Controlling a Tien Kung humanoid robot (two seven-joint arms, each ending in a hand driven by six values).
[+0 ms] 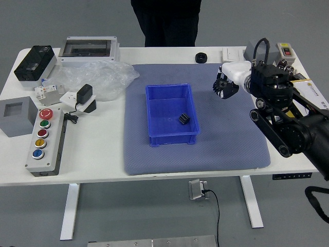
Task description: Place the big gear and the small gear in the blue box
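Box in blue (172,139), small gear (184,119) inside at 4 o'clock, big gear (201,57) outside at 2 o'clock.
The box's long axis runs close to 12–6 o'clock; the big gear is round, seen against the blue-grey mat (231,149), while the small gear's long axis is too small to read. Under the mat is a white table (92,154), with clear plastic wrap (103,80) at 10 o'clock from the box and a button panel (51,158) at 9; the floor (128,211) is grey, and a person in dark clothing (165,23) stands at 12. The right hand (226,85), at 2 o'clock, is apart from the box; its opening and any hold cannot be told.
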